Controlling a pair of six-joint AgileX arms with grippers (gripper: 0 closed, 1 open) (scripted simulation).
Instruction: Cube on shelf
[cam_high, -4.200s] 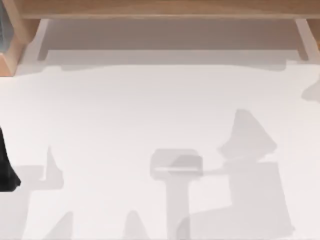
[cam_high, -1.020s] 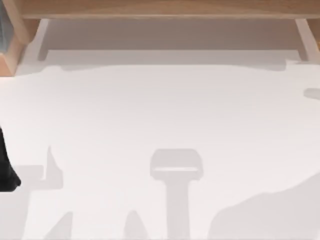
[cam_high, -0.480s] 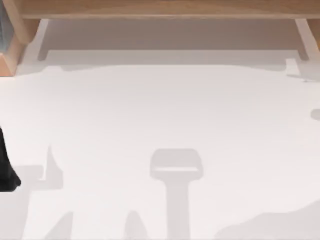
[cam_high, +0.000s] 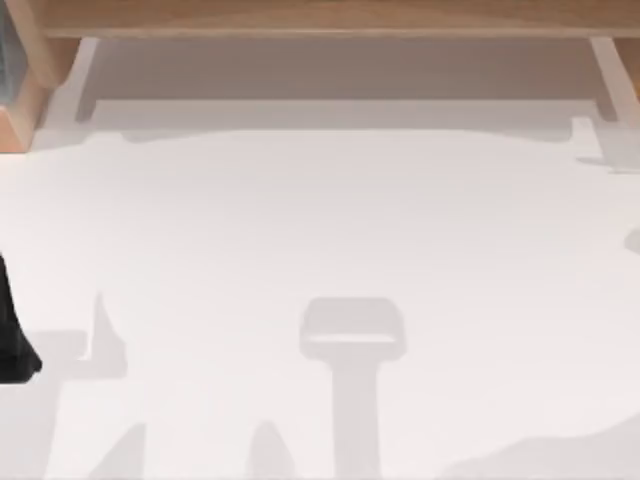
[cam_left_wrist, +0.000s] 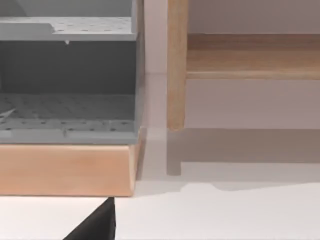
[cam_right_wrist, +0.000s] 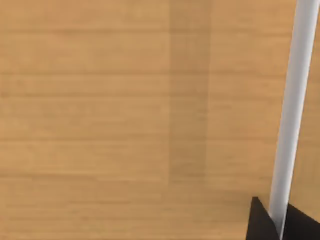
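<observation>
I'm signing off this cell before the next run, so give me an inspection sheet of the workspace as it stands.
Surface: white table, bare except for shadows.
Job's things: shelf spans the far edge, wooden board on wooden supports.
Clutter: grey rack on a wooden base, at the table's far left corner.
Grippers: left gripper low at the left edge, facing the rack; right gripper close against the shelf's wood with a pale grey rod between its fingers.
Cables: nothing seen.
Surroundings: pale wall behind the shelf.

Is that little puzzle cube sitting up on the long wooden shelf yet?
Cannot tell. The long light-brown wooden shelf crosses the top view's far edge, and the right wrist view faces bare wood grain, with no cube there.
</observation>
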